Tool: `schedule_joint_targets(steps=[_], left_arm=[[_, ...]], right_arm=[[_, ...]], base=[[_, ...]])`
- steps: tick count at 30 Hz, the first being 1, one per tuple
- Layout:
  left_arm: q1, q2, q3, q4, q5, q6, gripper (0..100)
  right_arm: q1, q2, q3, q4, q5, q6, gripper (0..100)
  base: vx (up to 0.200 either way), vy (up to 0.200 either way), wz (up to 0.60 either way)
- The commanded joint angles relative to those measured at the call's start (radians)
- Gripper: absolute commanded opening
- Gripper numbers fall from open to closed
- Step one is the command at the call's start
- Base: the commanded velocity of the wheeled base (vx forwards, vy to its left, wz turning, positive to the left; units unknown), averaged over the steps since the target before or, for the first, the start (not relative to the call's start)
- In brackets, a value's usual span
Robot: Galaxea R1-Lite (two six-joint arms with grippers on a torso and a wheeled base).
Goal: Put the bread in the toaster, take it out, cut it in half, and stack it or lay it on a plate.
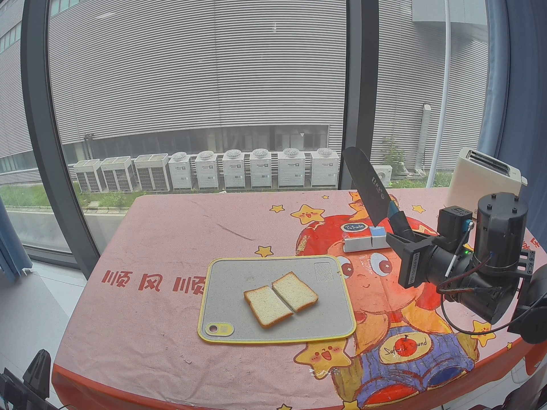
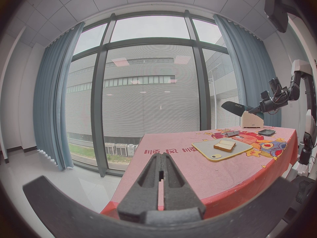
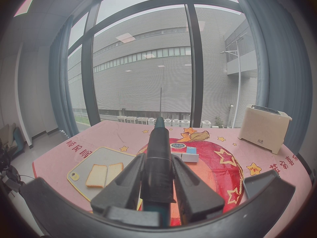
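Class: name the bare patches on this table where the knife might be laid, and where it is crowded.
Bare: the table left of the cutting board out to its left edge, and the far strip between board and window. Crowded: the right side, with the small stand, toaster and right claw holding the knife. Bread halves fill the board's middle.

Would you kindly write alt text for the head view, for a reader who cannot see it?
The right gripper holds a black knife, blade pointing up, above a pink table, to the right of a grey cutting board where two bread halves lie side by side. A cream toaster stands at the far right.
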Motion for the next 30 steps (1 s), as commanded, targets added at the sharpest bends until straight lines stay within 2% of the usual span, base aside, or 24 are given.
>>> schedule_joint_targets(steps=[1, 16, 22, 30], left_arm=[[0.000, -0.016, 0.018, 0.000, 0.000, 0.000, 0], [0.000, -0.016, 0.018, 0.000, 0.000, 0.000, 0], [0.000, -0.016, 0.018, 0.000, 0.000, 0.000, 0], [0.000, -0.016, 0.018, 0.000, 0.000, 0.000, 0]], right_arm=[[0.003, -0.002, 0.009, 0.001, -0.001, 0.000, 0], [0.009, 0.001, 0.052, 0.001, 0.001, 0.000, 0], [0.000, 0.001, 0.047, -0.001, 0.032, 0.001, 0], [-0.049, 0.003, 0.052, 0.002, 0.068, 0.001, 0]], base=[[0.000, 0.000, 0.00], [0.000, 0.000, 0.00], [0.000, 0.000, 0.00], [0.000, 0.000, 0.00]])
